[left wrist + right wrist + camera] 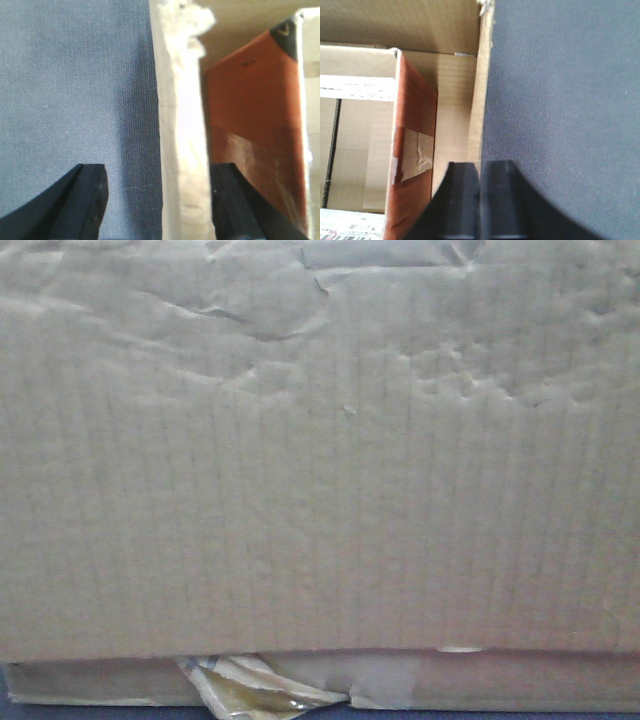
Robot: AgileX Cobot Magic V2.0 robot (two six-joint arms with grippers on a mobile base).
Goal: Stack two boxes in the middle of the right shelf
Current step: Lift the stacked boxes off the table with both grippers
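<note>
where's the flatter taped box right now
Front view, bottom edge: the flatter box lies directly under the tall box, its torn tape showing left of centre.

A blue-grey woven surface (75,75) is filling the left half of the left wrist view and the right half of the right wrist view, its fine weave showing plainly. Light is making it paler in the former, darker in the latter. In the front view, only a thin dark-blue strip is showing along the bottom edge.
</note>
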